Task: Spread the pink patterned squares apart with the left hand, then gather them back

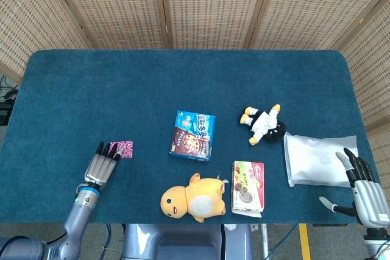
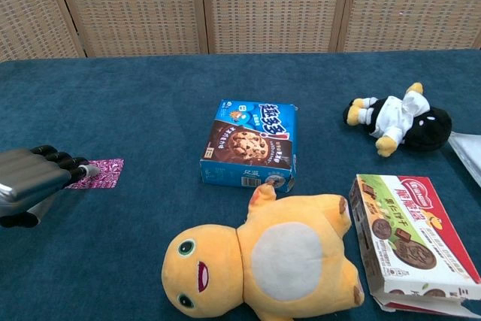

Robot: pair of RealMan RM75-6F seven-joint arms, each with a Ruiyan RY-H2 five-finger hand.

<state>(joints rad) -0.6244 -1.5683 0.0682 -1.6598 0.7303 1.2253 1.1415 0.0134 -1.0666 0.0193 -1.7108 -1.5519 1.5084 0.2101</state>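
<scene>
Fingertips (image 1: 113, 152) of the left hand (image 1: 102, 167) lie extended and together on the pink squares (image 2: 105, 171), gripping nothing. Squares sit stacked at the table's (image 1: 183, 77) left-front; apparently thin, light, slippery: press flat, then slide.

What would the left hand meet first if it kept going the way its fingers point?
The pink patterned squares: the left hand's fingertips already overlap their near edge, though actual contact is unclear.

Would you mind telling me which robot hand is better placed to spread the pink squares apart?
The left robot hand: its fingertips already lie on the pink squares. The right robot hand sits across the table.
</scene>
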